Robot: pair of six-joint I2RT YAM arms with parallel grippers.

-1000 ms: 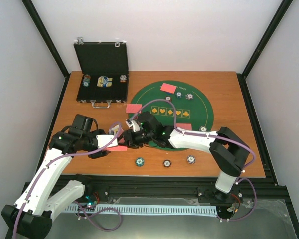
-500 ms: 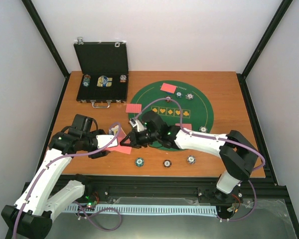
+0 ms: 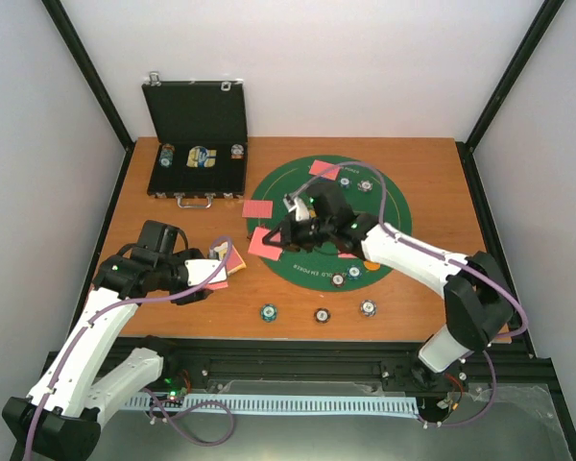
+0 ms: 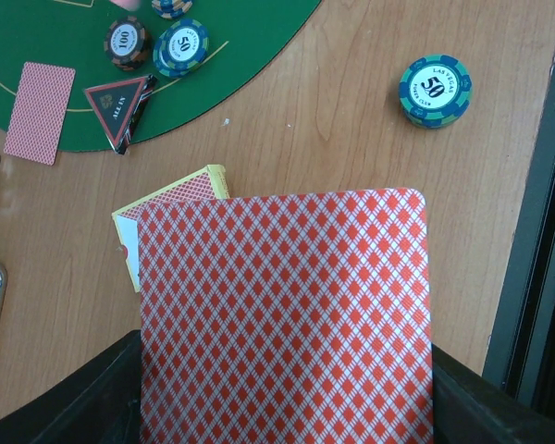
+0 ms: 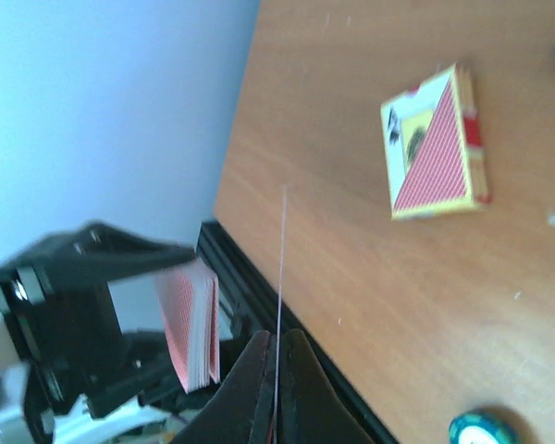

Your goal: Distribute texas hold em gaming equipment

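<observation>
My left gripper is shut on a deck of red-backed playing cards, held above the wood near the table's left front. An empty-looking card box lies on the table just beyond the deck. My right gripper is shut on a single card, seen edge-on as a thin line in the right wrist view, and holds it at the green mat's left rim. Striped chips sit on the mat's left part beside a black triangle marker. Another card lies at the mat's far side.
An open black case holding more chips stands at the back left. One loose card lies across the mat's left edge. Three chips line the front edge, among them a blue-green chip. Black frame rails border the table.
My right gripper closed on one card at the deck and drew back right and away to the mat's left rim, carrying it. The left arm and its deck stayed put.
</observation>
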